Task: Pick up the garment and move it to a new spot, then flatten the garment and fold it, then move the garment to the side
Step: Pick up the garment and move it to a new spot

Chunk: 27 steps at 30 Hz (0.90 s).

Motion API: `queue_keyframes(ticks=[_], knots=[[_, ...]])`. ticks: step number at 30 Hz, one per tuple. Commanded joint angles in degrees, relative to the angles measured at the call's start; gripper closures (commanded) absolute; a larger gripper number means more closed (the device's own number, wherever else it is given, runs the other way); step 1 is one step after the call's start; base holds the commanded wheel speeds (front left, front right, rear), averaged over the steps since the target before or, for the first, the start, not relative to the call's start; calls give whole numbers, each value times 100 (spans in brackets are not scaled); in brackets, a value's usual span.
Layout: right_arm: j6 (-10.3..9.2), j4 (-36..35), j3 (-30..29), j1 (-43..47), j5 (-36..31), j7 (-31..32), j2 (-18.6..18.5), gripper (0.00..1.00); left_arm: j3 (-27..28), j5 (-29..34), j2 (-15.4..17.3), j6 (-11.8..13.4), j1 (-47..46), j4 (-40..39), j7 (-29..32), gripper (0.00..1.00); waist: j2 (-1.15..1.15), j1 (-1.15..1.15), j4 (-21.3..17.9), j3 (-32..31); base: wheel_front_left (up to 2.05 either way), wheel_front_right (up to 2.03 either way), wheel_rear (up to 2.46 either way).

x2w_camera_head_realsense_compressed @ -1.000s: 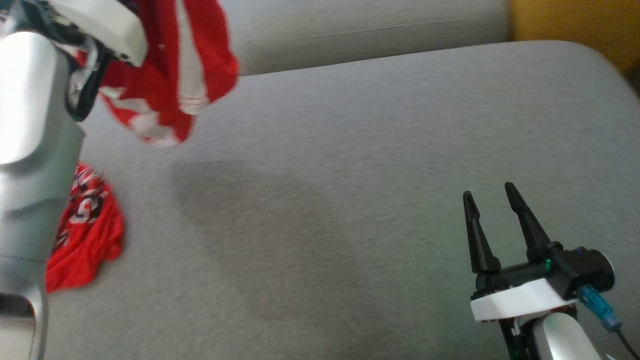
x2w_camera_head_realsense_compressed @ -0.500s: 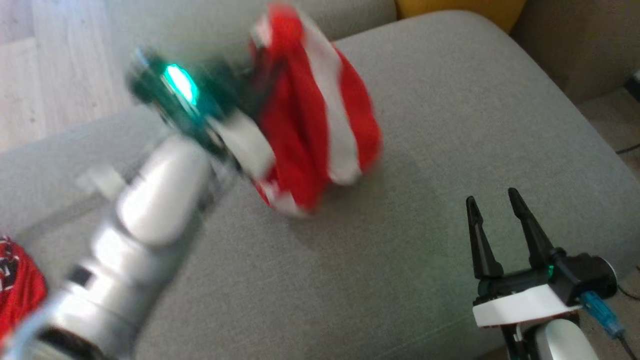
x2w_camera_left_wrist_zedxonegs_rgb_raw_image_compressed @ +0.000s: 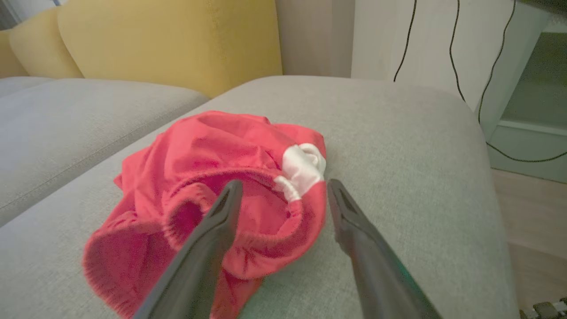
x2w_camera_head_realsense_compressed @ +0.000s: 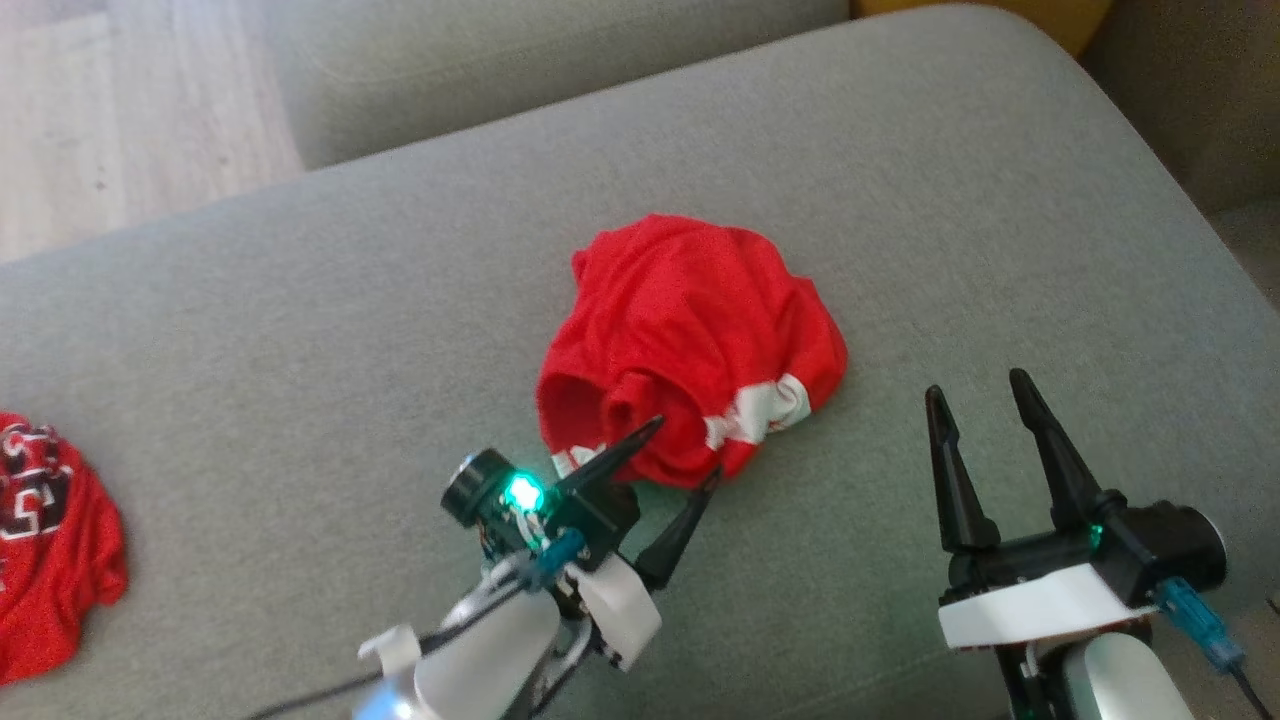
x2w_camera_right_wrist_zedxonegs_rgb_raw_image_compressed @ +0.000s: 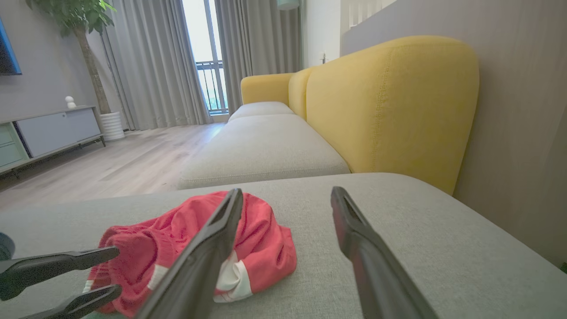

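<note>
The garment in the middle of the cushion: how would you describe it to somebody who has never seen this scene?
On the wide grey sofa cushion, look near the middle, just beyond the tips of the left tool. There lies a crumpled red garment with white bands. The other red garment, far off to the left, carries black-and-white print instead.

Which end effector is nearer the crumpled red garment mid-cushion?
Left. The left end effector, open, is at the garment's near edge; the right end effector stands apart, off to its right.
</note>
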Motion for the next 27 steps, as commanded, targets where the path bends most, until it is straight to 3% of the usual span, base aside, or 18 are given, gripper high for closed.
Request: queue_keyframes(ticks=[1, 6, 7, 15, 27], knots=[[43, -151, 110, -166, 2, -63, -1, 0, 181, -114, 6, 162, 9, -284, -119, 0, 0, -1, 131, -165, 0, 0, 0], [43, -125, 70, 10, 21, -63, -9, 0, 687, -350, 0, 746, 605, -1124, -164, 0, 0, -1, 415, -489, 0, 0, 0], [43, -103, 54, 71, 31, -63, -14, 0, 986, -374, 80, 978, 934, -1509, -165, 0, 0, -1, 537, -595, 0, 0, 0], [43, 5, -107, 377, 91, -63, -2, 0, 2509, -262, 271, 1559, 2339, -3085, -167, 0, 0, -1, 1065, -914, 0, 0, 0], [43, 87, -77, 714, 209, -63, -14, 0, 3945, 372, 95, 1562, 4113, -4212, -167, 0, 0, -1, 1298, -1216, 0, 0, 0]])
